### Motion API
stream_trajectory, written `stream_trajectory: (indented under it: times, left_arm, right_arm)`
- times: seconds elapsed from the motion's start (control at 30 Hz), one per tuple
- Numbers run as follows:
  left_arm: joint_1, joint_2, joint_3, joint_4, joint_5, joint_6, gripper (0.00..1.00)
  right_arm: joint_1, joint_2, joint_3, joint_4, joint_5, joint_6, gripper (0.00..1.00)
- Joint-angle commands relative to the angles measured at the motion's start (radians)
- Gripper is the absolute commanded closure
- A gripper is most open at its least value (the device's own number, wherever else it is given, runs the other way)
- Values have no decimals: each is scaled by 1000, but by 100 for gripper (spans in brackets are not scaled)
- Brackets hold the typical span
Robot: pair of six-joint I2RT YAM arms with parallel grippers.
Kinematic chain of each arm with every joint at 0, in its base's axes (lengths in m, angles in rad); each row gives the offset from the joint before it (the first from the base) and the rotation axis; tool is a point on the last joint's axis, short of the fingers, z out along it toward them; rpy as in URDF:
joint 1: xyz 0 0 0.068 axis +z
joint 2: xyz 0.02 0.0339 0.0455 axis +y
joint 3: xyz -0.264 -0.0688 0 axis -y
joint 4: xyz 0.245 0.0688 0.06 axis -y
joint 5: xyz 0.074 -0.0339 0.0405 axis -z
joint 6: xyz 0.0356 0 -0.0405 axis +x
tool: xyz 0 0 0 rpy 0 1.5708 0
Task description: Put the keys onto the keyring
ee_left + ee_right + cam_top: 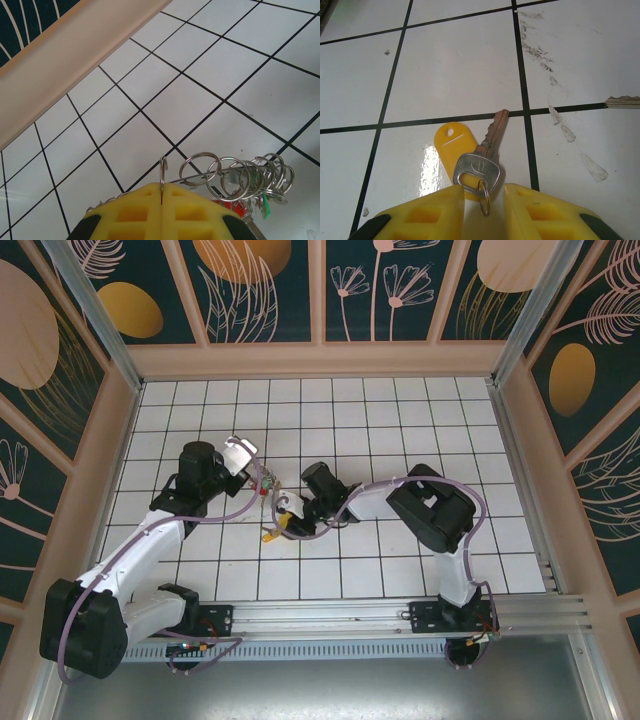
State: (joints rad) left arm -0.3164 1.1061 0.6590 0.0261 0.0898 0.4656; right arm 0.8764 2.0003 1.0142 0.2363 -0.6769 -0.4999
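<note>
Left wrist shows pinched keyring (161,175); right wrist, a key (480,165) (yellow-tagged).

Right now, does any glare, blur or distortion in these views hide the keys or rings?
Right wrist: white glare on the tile beside the yellow tag; the key is sharp between the right gripper's parted pads. Left wrist: the split ring pinched in the left gripper and the ring bunch are crisp. Top external: even light, walls splayed by a wide lens, keys too small to read.

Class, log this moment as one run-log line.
left end effector: shut on metal ring | right end effector: open, straddling small ring of key | key: flat on tile
</note>
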Motion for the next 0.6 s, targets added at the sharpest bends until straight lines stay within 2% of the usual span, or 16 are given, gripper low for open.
stream_trajectory:
  times: [0.0,0.17,0.43,0.57]
  left_arm:
    - [8,-11,2,72,18,0,100]
    - [7,-14,-1,75,20,5,100]
    - [8,-15,-1,76,25,7,100]
    - [8,-17,-1,75,29,7,100]
  right_arm:
    - [-7,19,20,-37,-44,-22,73]
    - [-13,20,27,-68,-51,-16,73]
    - [-17,27,39,-94,-66,-16,82]
    - [-10,39,55,-92,-70,2,77]
